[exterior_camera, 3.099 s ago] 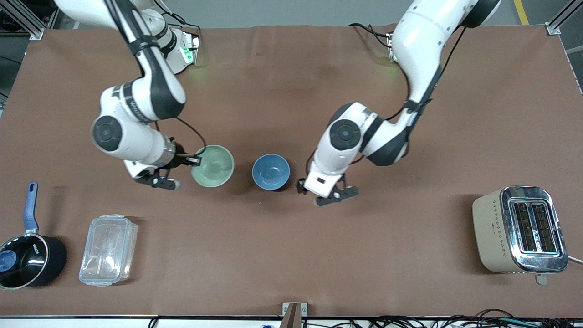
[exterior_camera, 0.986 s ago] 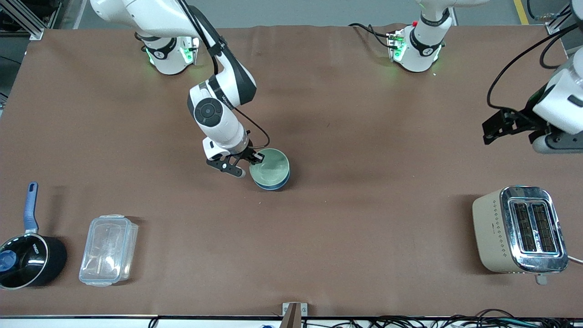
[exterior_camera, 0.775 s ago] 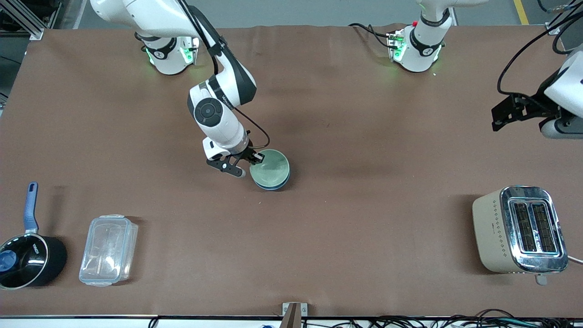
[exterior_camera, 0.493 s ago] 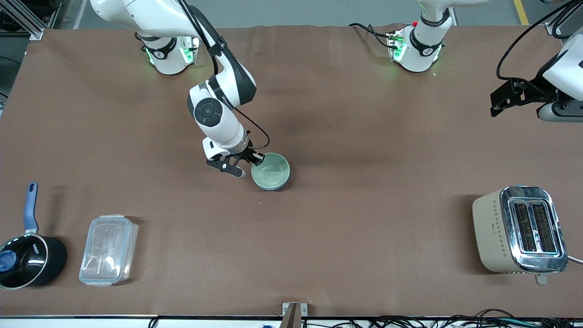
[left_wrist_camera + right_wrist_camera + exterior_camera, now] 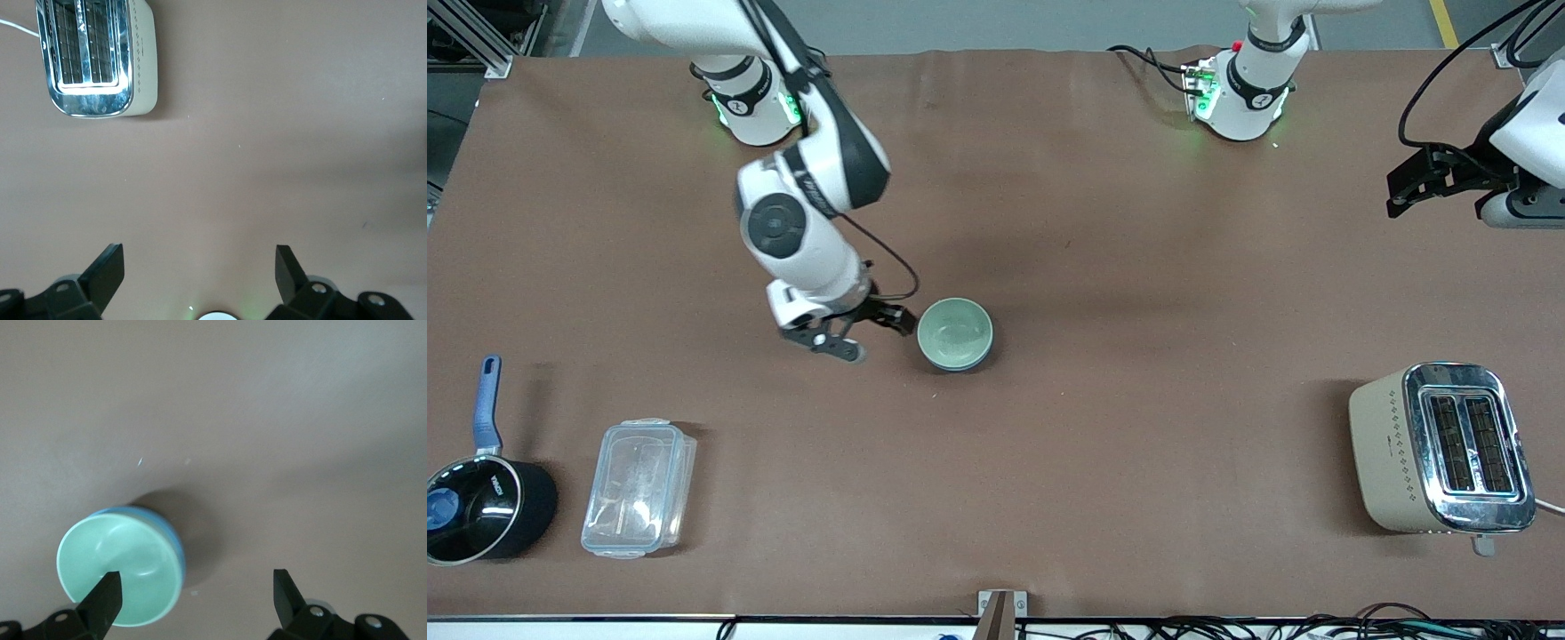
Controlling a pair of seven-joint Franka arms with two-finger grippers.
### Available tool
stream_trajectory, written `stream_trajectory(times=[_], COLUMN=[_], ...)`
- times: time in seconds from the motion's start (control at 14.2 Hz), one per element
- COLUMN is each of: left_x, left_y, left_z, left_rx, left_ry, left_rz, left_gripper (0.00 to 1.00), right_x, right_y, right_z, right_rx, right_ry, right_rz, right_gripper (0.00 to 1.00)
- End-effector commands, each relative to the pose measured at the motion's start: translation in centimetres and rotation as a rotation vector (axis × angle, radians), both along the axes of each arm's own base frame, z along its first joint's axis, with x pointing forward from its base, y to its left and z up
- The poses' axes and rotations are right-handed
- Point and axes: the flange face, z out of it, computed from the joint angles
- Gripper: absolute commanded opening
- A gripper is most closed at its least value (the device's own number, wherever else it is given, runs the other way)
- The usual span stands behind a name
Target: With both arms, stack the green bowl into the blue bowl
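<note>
Green bowl (image 5: pixel 955 331) nested in blue bowl (image 5: pixel 157 520). R hand (image 5: pixel 859 334) wide, empty, just beside rim; could clip stack. L hand (image 5: pixel 199 275) wide, waiting over worktop (image 5: pixel 1138 267) near toaster (image 5: pixel 1440 449).

You have open brown desk (image 5: pixel 1103 427) all around the green bowl (image 5: pixel 955 332) nested in the blue bowl (image 5: pixel 960 364), except on the side toward the right arm's end, where the right claw (image 5: pixel 867 332) hangs just beside the rim with its fingers apart. The toaster (image 5: pixel 1440 447), the clear container (image 5: pixel 639 487) and the saucepan (image 5: pixel 485 507) stand well apart from the bowls, nearer the front camera. The left claw (image 5: pixel 1409 178) is raised, fingers spread, over the left arm's end of the desk, with only bare desk and the toaster below it.
</note>
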Motion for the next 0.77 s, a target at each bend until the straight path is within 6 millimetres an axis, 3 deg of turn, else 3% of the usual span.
stream_trajectory(times=[0.0,0.14,0.7], left_x=[-0.5,-0.7,-0.8], left_y=[0.3,-0.2,-0.4], left_z=[-0.1,0.1,0.4], left_rx=[-0.016,-0.007,-0.006], left_ry=[0.020,0.016,0.013], left_rz=[-0.010,-0.020,-0.023], left_gripper=[1.00,1.00,1.00], right_x=[2.0,1.8,-3.0], right_y=[-5.1,-9.6,-27.9], right_z=[5.5,8.8,21.0], right_rx=[-0.054,-0.047,-0.029], right_ry=[-0.017,0.003,0.028], right_rz=[0.116,0.192,0.313], right_gripper=[1.00,1.00,1.00])
